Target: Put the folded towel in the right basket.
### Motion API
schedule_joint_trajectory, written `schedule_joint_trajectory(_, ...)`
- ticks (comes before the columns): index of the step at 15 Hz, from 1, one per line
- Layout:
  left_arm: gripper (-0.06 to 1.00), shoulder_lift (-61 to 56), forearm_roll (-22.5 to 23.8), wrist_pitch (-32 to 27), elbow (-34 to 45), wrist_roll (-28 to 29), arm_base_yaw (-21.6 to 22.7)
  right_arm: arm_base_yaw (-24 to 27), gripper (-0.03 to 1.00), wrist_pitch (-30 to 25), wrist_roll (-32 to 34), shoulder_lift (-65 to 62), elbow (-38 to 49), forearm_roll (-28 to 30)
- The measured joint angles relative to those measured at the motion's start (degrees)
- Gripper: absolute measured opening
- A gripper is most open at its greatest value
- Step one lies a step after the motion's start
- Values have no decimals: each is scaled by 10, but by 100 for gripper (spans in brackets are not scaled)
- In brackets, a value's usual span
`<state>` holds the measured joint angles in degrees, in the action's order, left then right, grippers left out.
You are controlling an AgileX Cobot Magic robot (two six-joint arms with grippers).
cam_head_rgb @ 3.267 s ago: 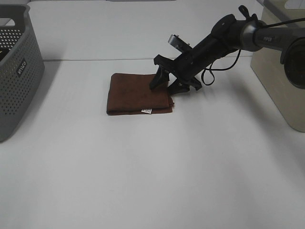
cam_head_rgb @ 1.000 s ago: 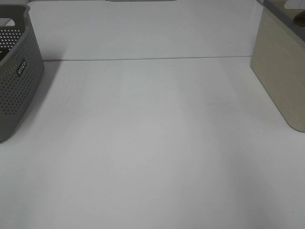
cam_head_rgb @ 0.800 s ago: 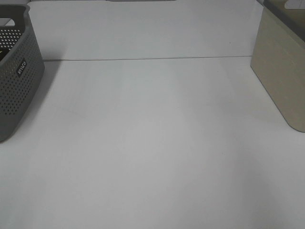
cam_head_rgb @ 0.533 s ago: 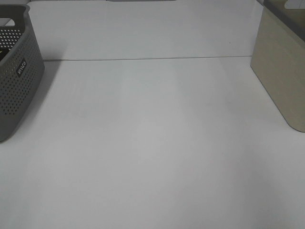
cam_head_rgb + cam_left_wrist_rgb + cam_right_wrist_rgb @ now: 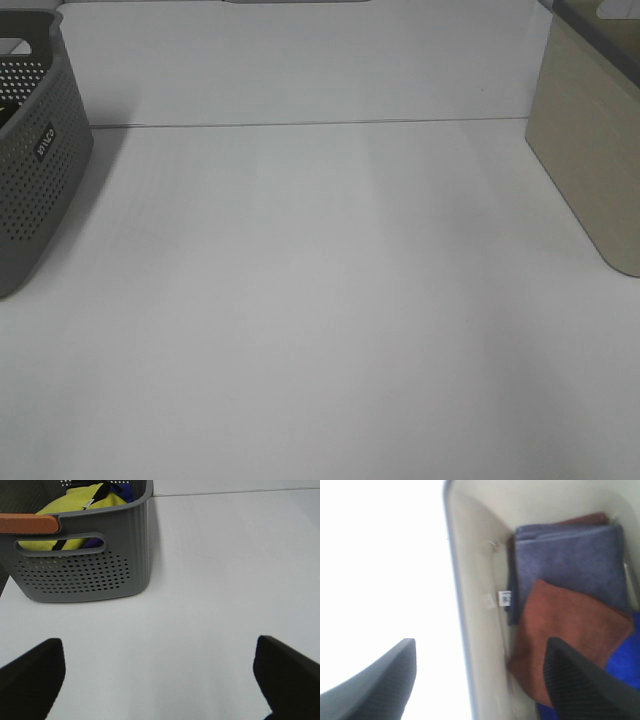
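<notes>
We list: brown folded towel [image 5: 565, 635], resting in beige right basket [image 5: 470, 605] atop blue-grey towel [image 5: 565, 555], under our right jaws, spread and empty; left jaws spread, by grey basket [image 5: 85, 575].

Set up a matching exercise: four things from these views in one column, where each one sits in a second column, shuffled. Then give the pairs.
Things
1. brown towel
2. yellow cloth
3. grey basket
4. beige basket

Places
A. at the left edge of the high view
B. inside the grey basket
C. at the right edge of the high view
D. inside the beige basket, partly over a grey-blue towel

Pairs: 1-D, 2-B, 3-A, 4-C
</notes>
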<state>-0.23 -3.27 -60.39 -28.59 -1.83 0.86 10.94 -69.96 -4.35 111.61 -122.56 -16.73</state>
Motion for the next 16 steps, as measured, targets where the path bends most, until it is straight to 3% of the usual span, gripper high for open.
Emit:
schedule_joint_trajectory(5,97,0,0,0,0,0,0,-113,68,0,10,-84,9,75)
schedule_joint_trajectory(8,97,0,0,0,0,0,0,-124,68,0,22,-160,80,91)
schedule_joint_trajectory(12,97,0,0,0,0,0,0,-125,68,1,26,-316,340,106)
schedule_joint_trajectory(13,97,0,0,0,0,0,0,-125,68,1,26,-372,456,115)
schedule_joint_trajectory(16,97,0,0,0,0,0,0,-125,68,2,34,-478,652,129)
